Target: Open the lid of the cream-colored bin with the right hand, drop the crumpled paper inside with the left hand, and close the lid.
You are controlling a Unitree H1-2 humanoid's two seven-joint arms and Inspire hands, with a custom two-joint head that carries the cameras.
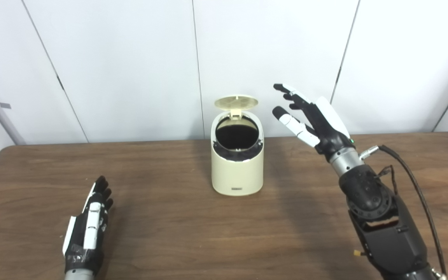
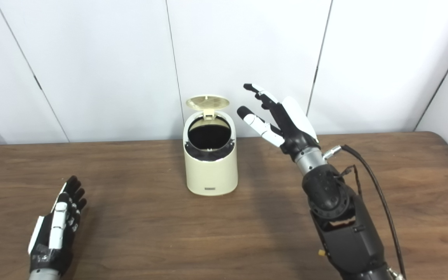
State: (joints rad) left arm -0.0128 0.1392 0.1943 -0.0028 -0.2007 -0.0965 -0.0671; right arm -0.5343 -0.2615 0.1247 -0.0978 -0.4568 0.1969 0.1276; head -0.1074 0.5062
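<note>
The cream-colored bin (image 1: 237,171) stands upright at the middle of the wooden table (image 1: 169,233). Its round lid (image 1: 236,102) is tipped up at the back, and the dark opening (image 1: 237,134) shows. My right hand (image 1: 313,116) is raised to the right of the bin, a little above its top, with fingers spread and holding nothing; it does not touch the bin. My left hand (image 1: 90,223) lies low over the table at the front left, fingers extended and empty. No crumpled paper is in view on the table or in either hand.
White wall panels (image 1: 130,58) stand just behind the table's far edge. A black cable (image 1: 414,182) loops off my right forearm. Bare wood lies between the left hand and the bin.
</note>
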